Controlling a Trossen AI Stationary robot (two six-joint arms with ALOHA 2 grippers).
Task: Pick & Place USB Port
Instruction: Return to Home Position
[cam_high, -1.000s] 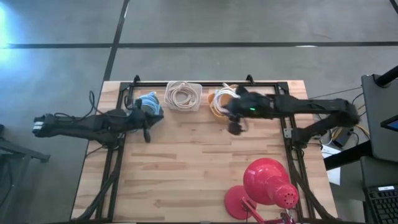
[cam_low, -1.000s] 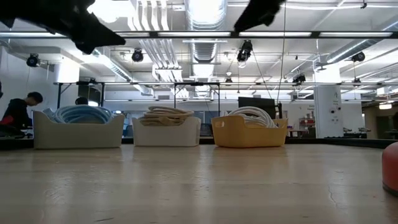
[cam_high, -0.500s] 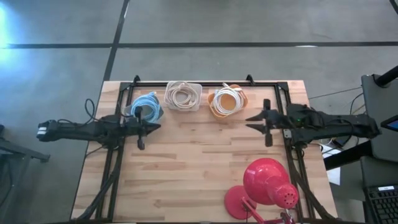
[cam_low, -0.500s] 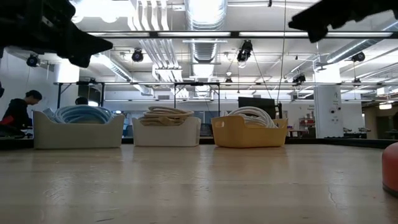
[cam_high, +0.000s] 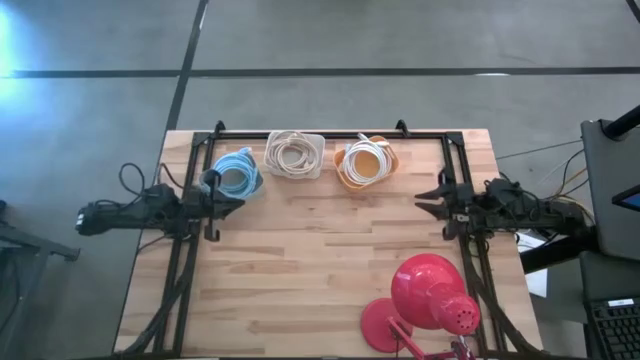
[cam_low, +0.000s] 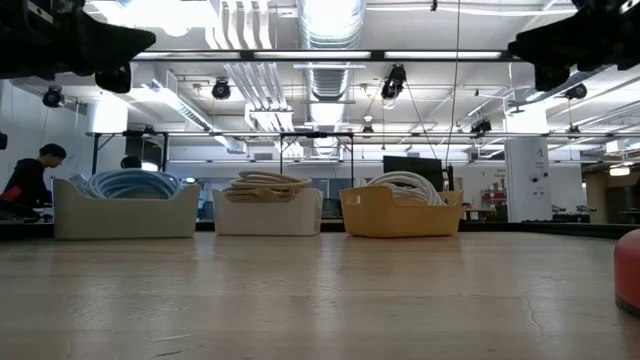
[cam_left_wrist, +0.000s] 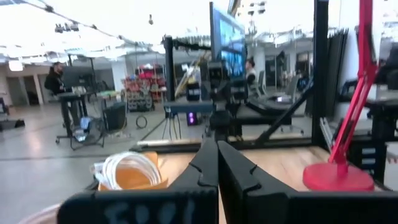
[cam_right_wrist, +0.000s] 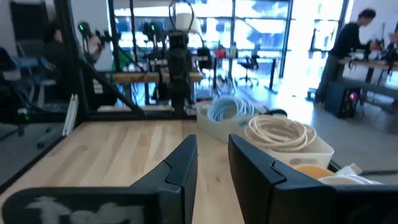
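Now, three bins (cam_low: 268, 215) each holding coiled cable (cam_high: 293, 152), left jaws closed, right jaws parted

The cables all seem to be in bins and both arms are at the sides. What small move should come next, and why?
Probably shutting the right gripper, then resting: it is open and empty, while the left gripper is shut. The cables lie in the bins, none on the table.

The yellow bin (cam_low: 400, 218) holds white cable (cam_low: 405, 183); the white bin (cam_low: 267, 215) beside it, beige cable (cam_low: 265, 183).
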